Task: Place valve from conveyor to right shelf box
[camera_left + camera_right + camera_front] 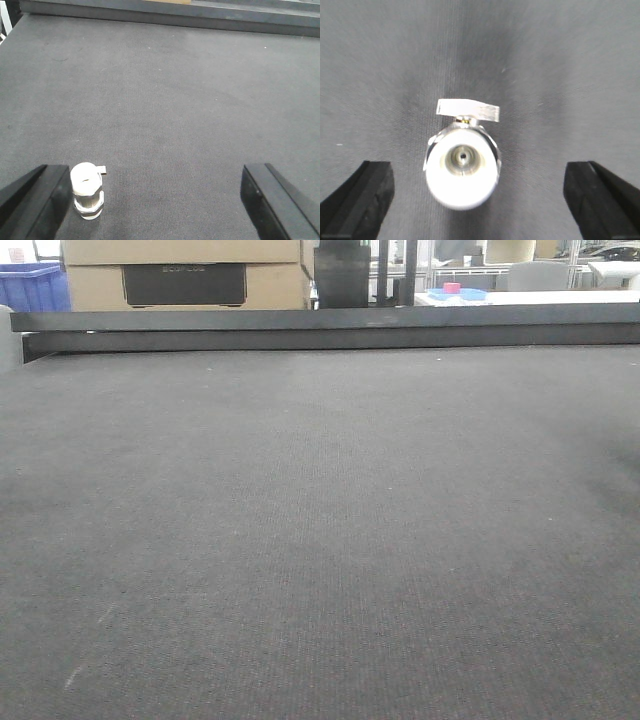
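The conveyor (320, 540) carries a blurred, apparently upright valve (462, 165) centred inside the wide-spread right gripper (480, 197). The left gripper (155, 202), equally spread, flanks a white-capped valve (87, 191).

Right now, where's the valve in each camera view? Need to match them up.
Front: not in it; only the conveyor and its rail.
Left wrist: valve lower left, upright on the conveyor, beside a finger of the open left hand.
Right wrist: valve centre frame, seen from above, between the fingers of the open right hand.
Shared landmark: the conveyor's grey weave, in all three.
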{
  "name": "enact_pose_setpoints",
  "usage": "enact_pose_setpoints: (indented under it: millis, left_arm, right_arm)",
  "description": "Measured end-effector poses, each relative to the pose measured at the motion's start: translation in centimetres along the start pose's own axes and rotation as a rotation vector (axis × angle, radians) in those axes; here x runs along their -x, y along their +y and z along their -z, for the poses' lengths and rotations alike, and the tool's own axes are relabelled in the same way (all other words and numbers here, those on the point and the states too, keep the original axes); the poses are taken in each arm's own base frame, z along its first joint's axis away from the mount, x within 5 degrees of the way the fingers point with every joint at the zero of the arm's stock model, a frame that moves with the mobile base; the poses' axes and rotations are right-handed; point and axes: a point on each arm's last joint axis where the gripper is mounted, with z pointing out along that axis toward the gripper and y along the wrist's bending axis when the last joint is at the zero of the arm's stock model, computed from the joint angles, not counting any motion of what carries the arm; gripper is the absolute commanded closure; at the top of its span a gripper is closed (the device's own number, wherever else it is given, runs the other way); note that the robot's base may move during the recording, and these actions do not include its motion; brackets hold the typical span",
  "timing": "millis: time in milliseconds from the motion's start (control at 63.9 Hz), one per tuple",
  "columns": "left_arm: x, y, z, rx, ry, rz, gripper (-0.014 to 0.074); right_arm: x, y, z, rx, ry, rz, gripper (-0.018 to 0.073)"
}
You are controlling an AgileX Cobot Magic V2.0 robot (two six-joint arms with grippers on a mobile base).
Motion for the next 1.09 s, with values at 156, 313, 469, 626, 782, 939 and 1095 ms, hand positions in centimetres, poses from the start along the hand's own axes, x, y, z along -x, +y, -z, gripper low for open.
enact_pose_setpoints:
  millis: [156,313,469,626,782,939,1095]
  left_arm:
    - [0.0,0.0,0.0,0.0,0.002,0.0,0.0017]
    - [-0.1,0.0,0.0,0.0,0.006,0.0,0.0017]
    - [-0.2,0.0,0.0,0.001,0.021,0.0,0.0017]
    - [-0.3,0.0,0.0,0.001,0.033,0.0,0.0017]
    - [0.0,-0.1,0.1,0.003,0.107,-0.002,0.0017]
    - [2.2,-0.1,-0.6,0.023,0.226,-0.023,0.0017]
    - [4.7,0.5,-2.9,0.091,0.368,-0.058,0.0017]
  right_arm:
    - [0.5,-0.1,-3.4,0.009,0.091,0.001,-0.001]
    - [0.6,-0.2,-5.7,0.016,0.155,-0.003,-0.0009]
    - [0.6,-0.2,-6.2,0.017,0.167,-0.004,0.0155]
    - [0.7,-0.1,-6.2,0.025,0.166,-0.005,0.0549]
    - [0.6,-0.1,-6.1,0.025,0.165,-0.005,0.0711]
    - [0.6,0.0,-4.7,0.021,0.119,-0.003,0.0712]
    - [-0.3,0.2,-2.2,0.017,0.0,-0.006,0.0712]
